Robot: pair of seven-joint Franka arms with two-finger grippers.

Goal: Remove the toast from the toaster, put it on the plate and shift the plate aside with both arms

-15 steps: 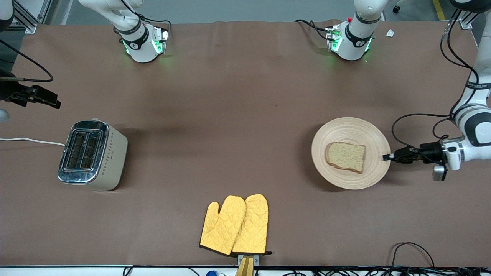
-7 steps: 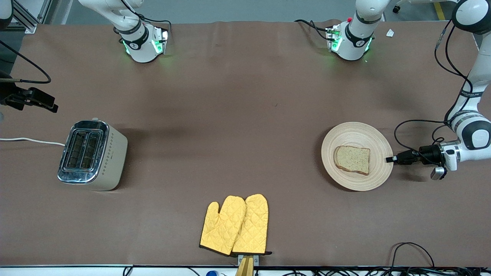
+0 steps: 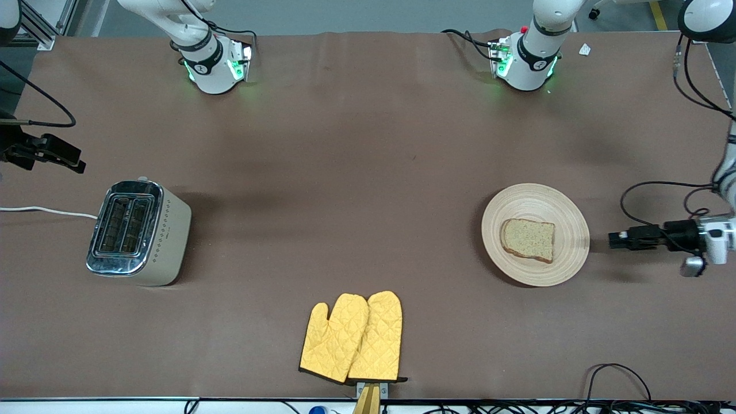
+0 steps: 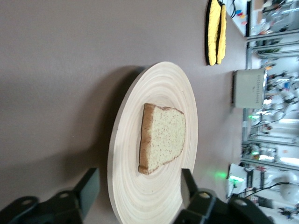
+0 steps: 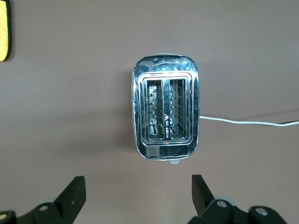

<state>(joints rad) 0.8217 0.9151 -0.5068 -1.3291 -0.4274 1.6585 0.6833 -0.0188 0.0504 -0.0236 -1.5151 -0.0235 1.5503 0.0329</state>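
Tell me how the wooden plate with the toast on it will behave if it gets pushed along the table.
The plate looks rigid, shallow and flat-bottomed, so it should probably slide on the brown table cover rather than tip or roll. The toast lies loose on it, so a jerky push might shift it. Being wood, it seems unlikely to be fragile.

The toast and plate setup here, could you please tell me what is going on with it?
The toast lies on the wooden plate, toward the left arm's end of the table. The left pincer sits open beside the plate's rim, apart from it. The right pincer waits open above the empty toaster. Two yellow oven mitts lie nearer the front camera.
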